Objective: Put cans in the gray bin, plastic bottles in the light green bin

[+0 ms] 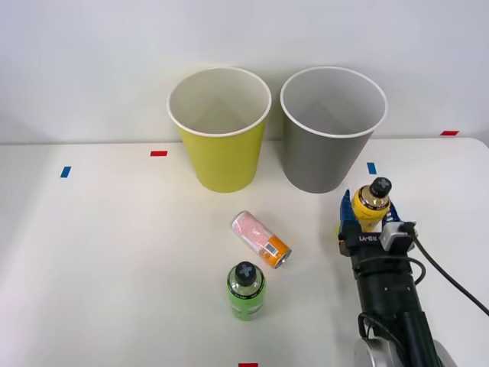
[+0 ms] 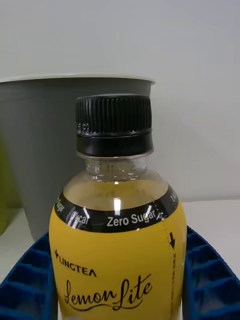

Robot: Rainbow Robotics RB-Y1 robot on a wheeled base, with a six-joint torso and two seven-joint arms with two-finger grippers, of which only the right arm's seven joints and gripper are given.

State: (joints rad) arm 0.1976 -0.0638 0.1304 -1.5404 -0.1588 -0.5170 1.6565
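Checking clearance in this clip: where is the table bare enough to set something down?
Bare: the wide stretch left of the light green bin and green bottle. Crowded: the middle, where the can lies, and the right, where the right gripper holds the yellow bottle before the gray bin.

My blue ribbed fingers [image 2: 30, 280] flank a yellow bottle [image 1: 371, 208], black-capped. The can [image 1: 260, 238] is pink-speckled with orange band; the other bottle [image 1: 246, 292] green; bins yellow-green [image 1: 221, 157] and gray [image 1: 325, 157].

Bright even light, soft shadows, sharp
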